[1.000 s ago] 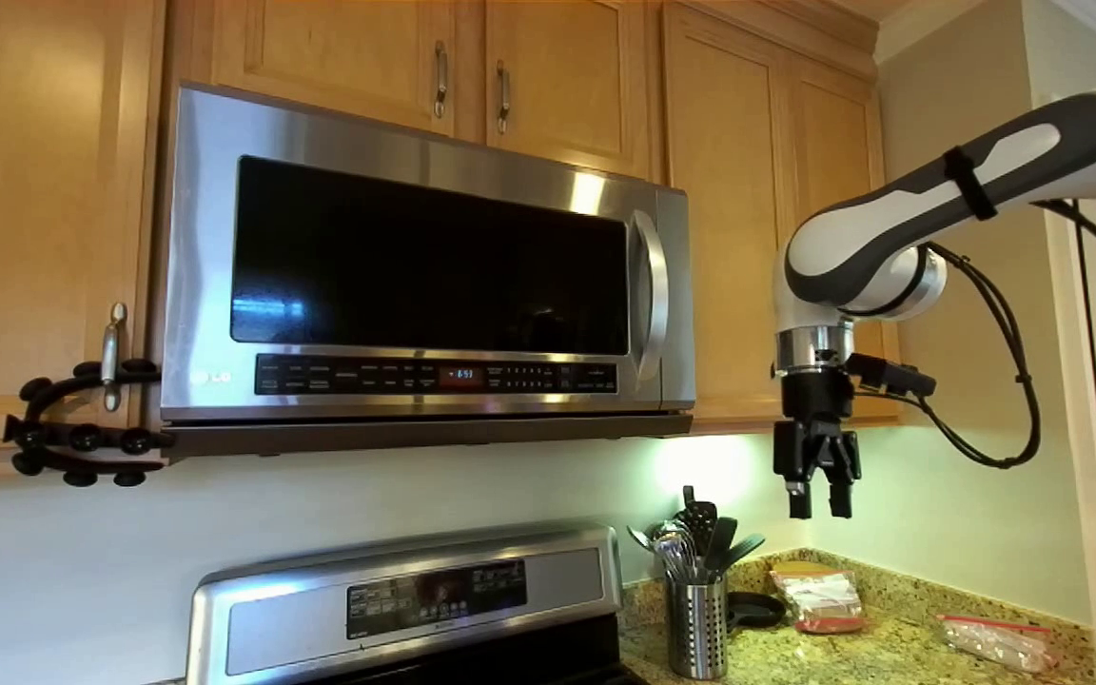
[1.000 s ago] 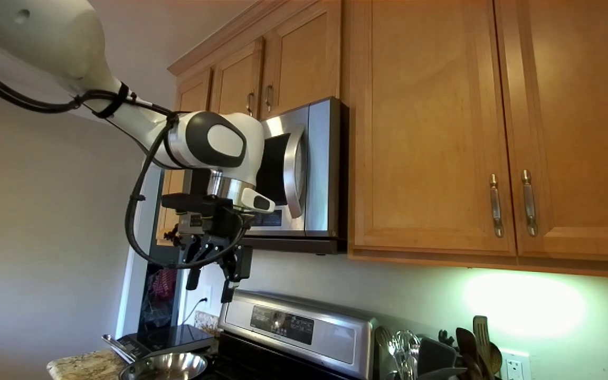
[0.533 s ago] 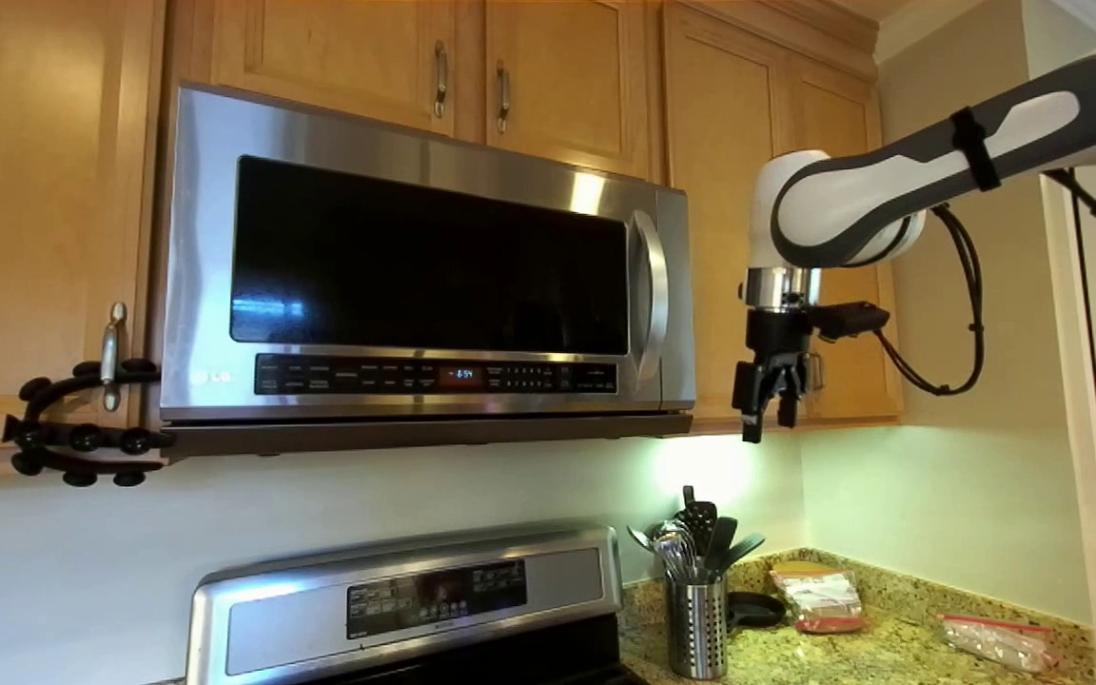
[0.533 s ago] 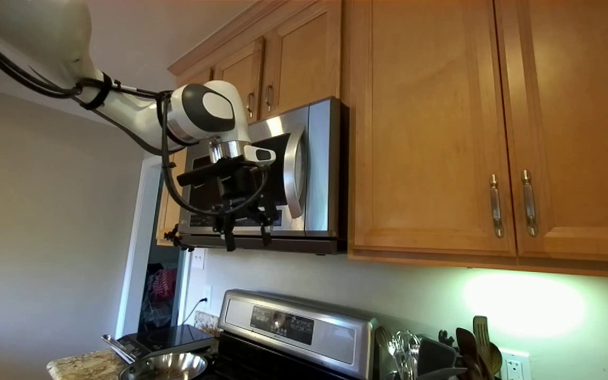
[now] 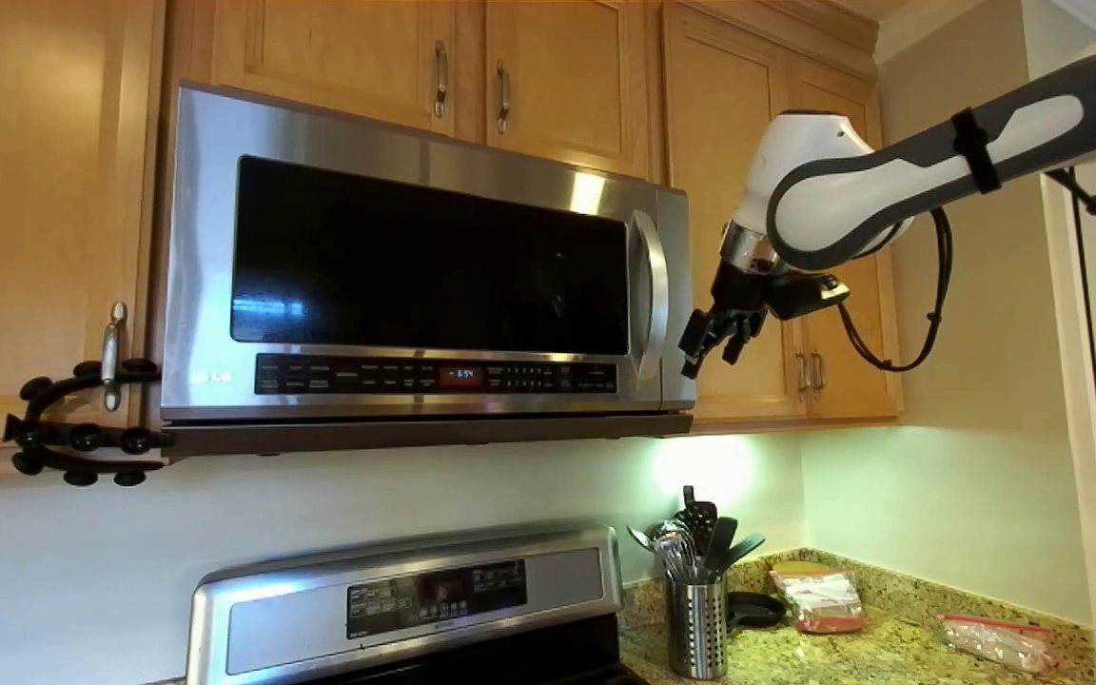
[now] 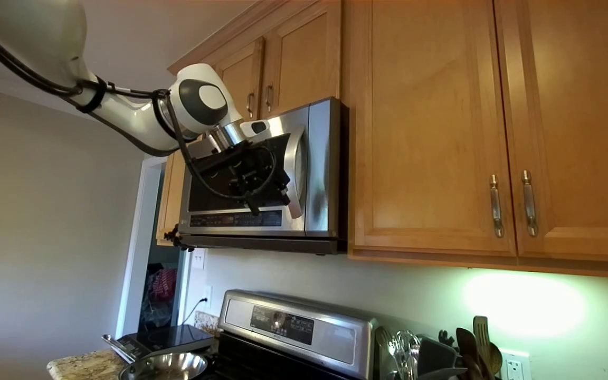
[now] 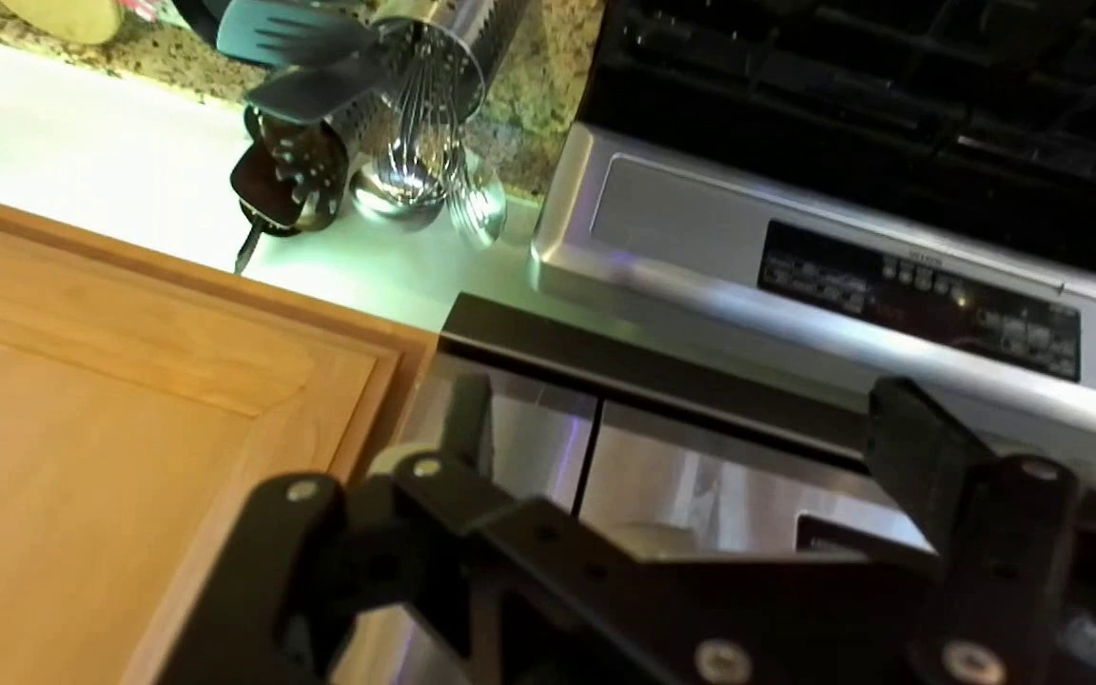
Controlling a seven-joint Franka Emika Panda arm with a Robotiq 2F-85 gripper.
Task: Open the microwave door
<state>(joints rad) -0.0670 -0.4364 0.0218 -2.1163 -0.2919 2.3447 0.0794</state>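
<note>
In an exterior view you now have the gripper [image 5: 711, 362], jaws apart, right of centre, higher and angled lower-left; previously it points straight down. The microwave door [image 5: 429, 257]: closed, centre-left.

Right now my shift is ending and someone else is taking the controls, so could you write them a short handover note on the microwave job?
Claw: open, holding nothing, angled downward near the steel handle but not touching it.
Microwave door: shut on the front of the microwave; the steel handle runs upright at the end nearer the claw.
Done: the claw is near the steel handle; the door is not yet open.
Left: bring the claw onto the steel handle, likely close on it, then pull the door open.
</note>
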